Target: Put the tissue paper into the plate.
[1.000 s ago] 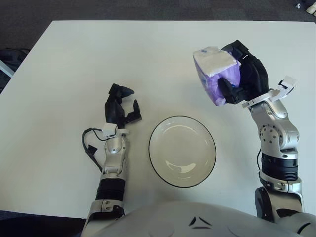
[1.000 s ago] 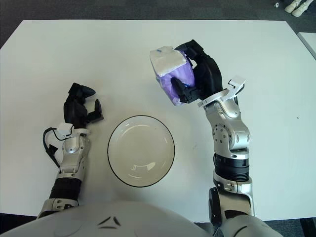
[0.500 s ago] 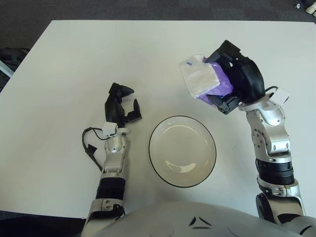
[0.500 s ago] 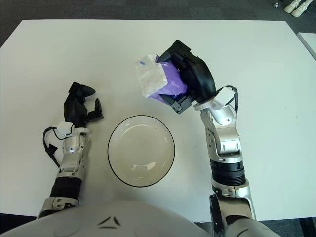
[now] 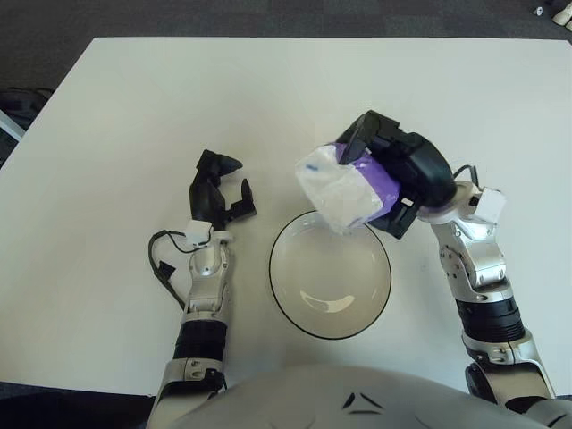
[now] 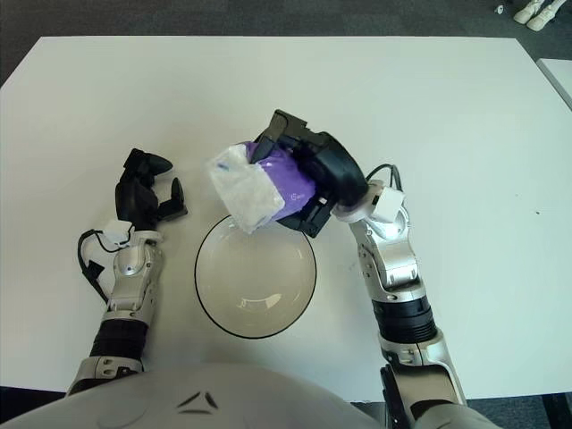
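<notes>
Right hand (image 5: 398, 174) is wrapped around the tissue pack (image 5: 344, 188), its dark fingers curled over the purple wrapper so that the white end of the pack points down and toward the robot's left, hanging over the far rim of the plate (image 5: 284, 290). Nearest the robot, that plate is a round, shallow white dish with a thin dark edge and a glossy inside that catches a streak of light; nothing lies in it yet. To its left shows the left hand (image 5: 217, 197), black fingers loosely spread and holding nothing, a thin black cable looping beside its silver wrist. Just past the plate's far rim is the pack itself, held clear of the worktop (image 5: 134, 107) and tilted rather than level. It looks like a soft block of folded paper in a thin plastic film, purple on the part under the fingers and white and a little crumpled at the free end. I judge it to be light and squashy, so it will give under a firm squeeze and the slick film could slide against hard fingers; a hold across the broad middle of the block, as now, seems safest. Being soft, it should take a short drop into the dish without harm. Farther off, the worktop is a plain matte white slab with dark carpet beyond its far edge.
</notes>
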Controlling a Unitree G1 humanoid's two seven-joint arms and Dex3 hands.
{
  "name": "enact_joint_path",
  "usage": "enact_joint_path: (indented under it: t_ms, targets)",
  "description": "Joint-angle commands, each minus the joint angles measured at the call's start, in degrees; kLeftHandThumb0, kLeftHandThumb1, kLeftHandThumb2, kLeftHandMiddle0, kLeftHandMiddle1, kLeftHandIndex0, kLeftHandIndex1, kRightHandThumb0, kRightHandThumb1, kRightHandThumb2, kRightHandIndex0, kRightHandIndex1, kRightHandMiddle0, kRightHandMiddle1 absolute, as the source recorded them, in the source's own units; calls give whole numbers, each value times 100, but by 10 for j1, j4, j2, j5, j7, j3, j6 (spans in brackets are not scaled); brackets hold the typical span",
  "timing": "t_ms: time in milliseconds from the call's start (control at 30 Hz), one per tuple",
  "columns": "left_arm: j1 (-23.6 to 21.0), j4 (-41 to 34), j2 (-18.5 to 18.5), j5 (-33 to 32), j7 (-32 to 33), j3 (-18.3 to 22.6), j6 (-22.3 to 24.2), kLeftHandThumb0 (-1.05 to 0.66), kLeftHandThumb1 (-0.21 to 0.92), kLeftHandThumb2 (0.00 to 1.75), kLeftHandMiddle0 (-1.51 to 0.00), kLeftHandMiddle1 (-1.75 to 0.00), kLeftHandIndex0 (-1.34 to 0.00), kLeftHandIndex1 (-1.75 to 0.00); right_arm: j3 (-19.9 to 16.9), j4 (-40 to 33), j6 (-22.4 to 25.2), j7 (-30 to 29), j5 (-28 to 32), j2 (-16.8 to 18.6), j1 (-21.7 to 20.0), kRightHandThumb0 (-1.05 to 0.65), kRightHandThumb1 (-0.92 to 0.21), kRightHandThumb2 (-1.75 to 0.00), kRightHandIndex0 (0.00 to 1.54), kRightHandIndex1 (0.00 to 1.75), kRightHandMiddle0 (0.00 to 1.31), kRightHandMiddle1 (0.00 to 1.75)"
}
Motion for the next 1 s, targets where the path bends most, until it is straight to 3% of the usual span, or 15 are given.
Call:
enact_joint_path:
  t_ms: [0, 433, 800, 967]
  targets:
    - [54, 72, -4, 2, 6, 4, 17, -1, 23, 141, -65, -168, -50, -175, 4, -19, -2, 23, -13, -27, -3, -60, -5, -165, 130, 175, 84, 175]
    - [56, 72, -5, -1, 5, 7, 14, -1, 25, 140, -62, -170, -49, -175, 21, 18, -154, 66, -172, -92, -26, -55, -13, -155, 124, 175, 76, 175]
    - [58, 72, -3, -4, 2, 8, 13, -1, 25, 138, -63, -168, -49, -175, 30, 28, -215, 50, -209, -105, -24, -53, -18, -149, 121, 175, 72, 175]
    - [58, 69, -3, -7, 0, 9, 19, -1, 25, 139, -63, -169, -48, -175, 28, 23, -220, 34, -217, -100, -23, -45, -38, -124, 99, 175, 55, 175]
